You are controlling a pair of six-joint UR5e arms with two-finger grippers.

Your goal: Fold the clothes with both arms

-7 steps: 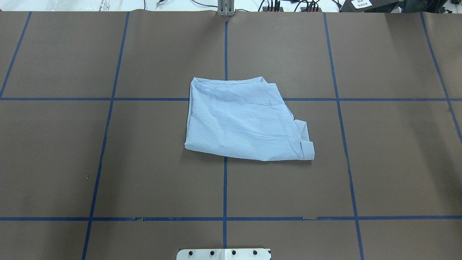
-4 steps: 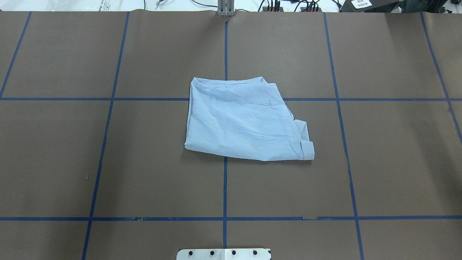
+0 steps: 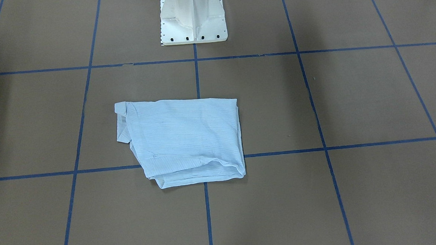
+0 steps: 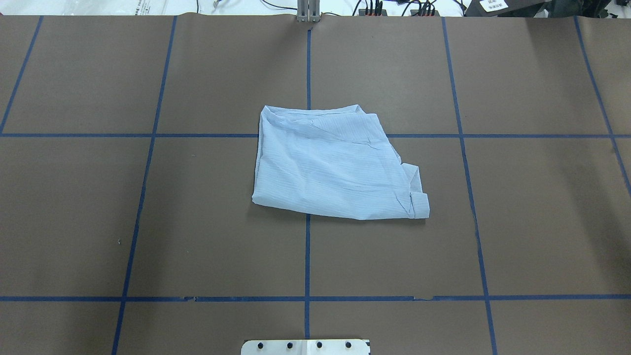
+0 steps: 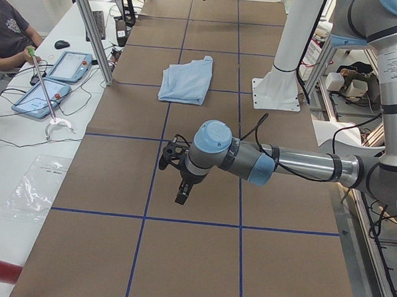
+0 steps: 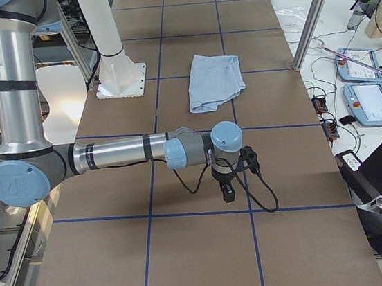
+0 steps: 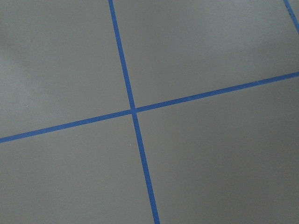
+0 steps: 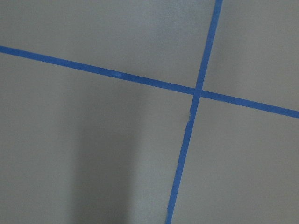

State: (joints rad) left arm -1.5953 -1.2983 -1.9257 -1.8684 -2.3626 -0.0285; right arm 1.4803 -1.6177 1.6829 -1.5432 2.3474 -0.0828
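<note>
A robotics lab: a silver robot arm [image 5: 297, 164] reaches over a wide table [image 4: 197, 222] covered in brown paper marked with a blue tape grid [image 4: 307, 256]. Beside it, a white bench [image 5: 11, 159] holds teach pendants [image 5: 73, 65] and cables [image 5: 32, 141], with a seated person [image 5: 8, 35].

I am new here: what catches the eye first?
The pale blue shirt, folded into a bundle, lies at the middle of the brown table, over a crossing of blue tape lines. The left arm and the right arm stretch low over the table, apart from it.
</note>
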